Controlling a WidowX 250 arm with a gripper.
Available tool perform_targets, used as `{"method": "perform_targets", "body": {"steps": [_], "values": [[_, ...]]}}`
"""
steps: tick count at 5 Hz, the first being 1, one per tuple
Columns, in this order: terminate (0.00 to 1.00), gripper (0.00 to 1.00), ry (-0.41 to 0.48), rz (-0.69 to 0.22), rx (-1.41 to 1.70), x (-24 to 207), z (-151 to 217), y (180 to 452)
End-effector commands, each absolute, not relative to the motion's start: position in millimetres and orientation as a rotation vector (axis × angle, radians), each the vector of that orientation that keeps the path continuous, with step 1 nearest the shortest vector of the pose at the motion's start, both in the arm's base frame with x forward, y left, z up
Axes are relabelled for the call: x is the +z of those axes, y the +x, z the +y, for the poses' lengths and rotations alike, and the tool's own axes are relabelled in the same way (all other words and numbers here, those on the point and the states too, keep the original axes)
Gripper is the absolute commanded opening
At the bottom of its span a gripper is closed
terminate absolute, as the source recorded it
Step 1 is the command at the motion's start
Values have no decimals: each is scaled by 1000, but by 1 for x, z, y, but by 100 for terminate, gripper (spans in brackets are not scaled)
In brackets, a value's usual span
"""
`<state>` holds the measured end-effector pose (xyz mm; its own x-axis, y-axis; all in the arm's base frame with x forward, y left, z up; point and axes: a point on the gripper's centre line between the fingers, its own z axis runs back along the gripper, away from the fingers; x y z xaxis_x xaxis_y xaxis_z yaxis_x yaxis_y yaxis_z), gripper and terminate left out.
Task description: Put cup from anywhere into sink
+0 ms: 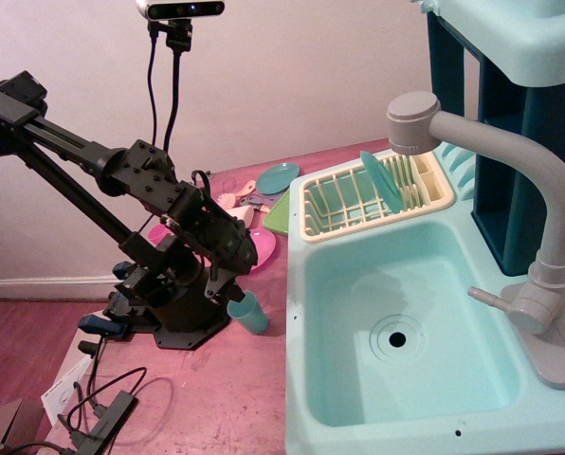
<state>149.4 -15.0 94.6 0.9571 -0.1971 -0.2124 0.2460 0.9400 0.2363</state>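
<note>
Cup (248, 312): small teal tumbler, tilted on the reddish table (216, 398), left of the sink and just off its left wall.
Gripper (233, 284): black, pointed down, just above and left of the cup (fingers not around the top). Cannot tell whether it is spread or pinching; dark parts merge.
Arm (93, 161): black, folded low from upper left down to its base (173, 327) beside the cup.
Sink (396, 332): pale mint basin, round drain hole (396, 337) near the middle, nothing lying in it.
Faucet (510, 180): grey, curved, rising from the sink's right edge, spout head out over the dish rack.
Dish rack (373, 199): cream, behind the basin, a teal plate (379, 180) standing on edge inside.
Far table: pink plate (259, 246) behind the gripper, another teal plate (278, 177) further back.
Cables (102, 408): black, trailing at lower left.
</note>
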Motion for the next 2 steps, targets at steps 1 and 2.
{"method": "perform_targets", "body": {"steps": [1,2], "values": [[0,100,264,188,-227,95,-15,149],[0,100,263,204,-239,92,-13,149]]}}
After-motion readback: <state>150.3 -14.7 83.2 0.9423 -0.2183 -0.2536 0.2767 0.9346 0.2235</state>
